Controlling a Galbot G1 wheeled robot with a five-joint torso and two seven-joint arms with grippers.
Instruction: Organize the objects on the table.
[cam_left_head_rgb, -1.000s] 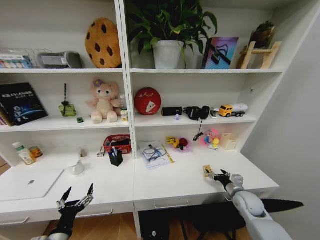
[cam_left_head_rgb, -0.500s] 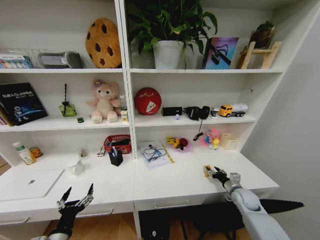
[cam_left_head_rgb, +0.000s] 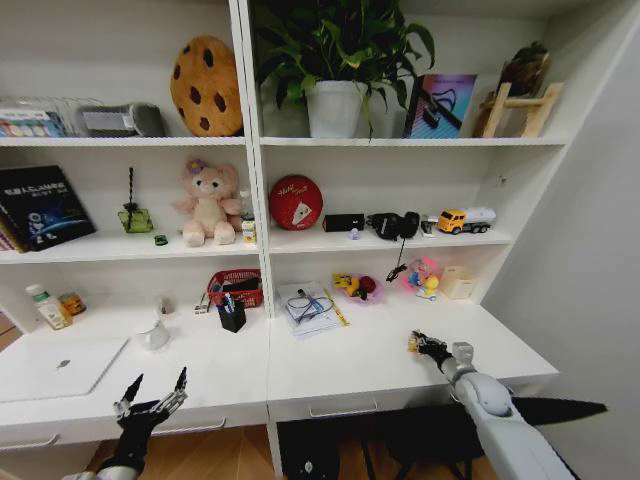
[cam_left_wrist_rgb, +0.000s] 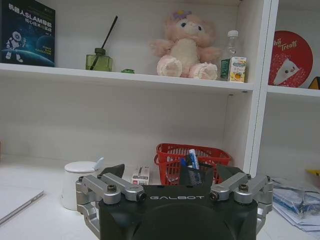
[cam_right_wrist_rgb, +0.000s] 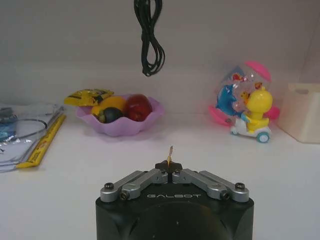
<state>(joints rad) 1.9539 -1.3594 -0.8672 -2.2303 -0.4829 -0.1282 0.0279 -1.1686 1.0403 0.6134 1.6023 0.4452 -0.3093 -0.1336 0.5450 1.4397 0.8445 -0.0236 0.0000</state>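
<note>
R gripper (cam_left_head_rgb: 424, 345) low on desk (cam_left_head_rgb: 350, 365), jaws pinched on small yellow item (cam_right_wrist_rgb: 170, 152), which stands upright between tips. L gripper (cam_left_head_rgb: 152, 392) wide open, idle at desk front, well apart from laptop (cam_left_head_rgb: 60, 366).

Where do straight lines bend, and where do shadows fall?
Head view: the shelf upright leans and outer edges splay, a wide-lens effect; no glare; the left gripper hangs open at the desk front. Left wrist view: soft shade under the shelf board. Right wrist view: faint shadow beneath the purple bowl; the right gripper pinches a thin yellow item.
</note>
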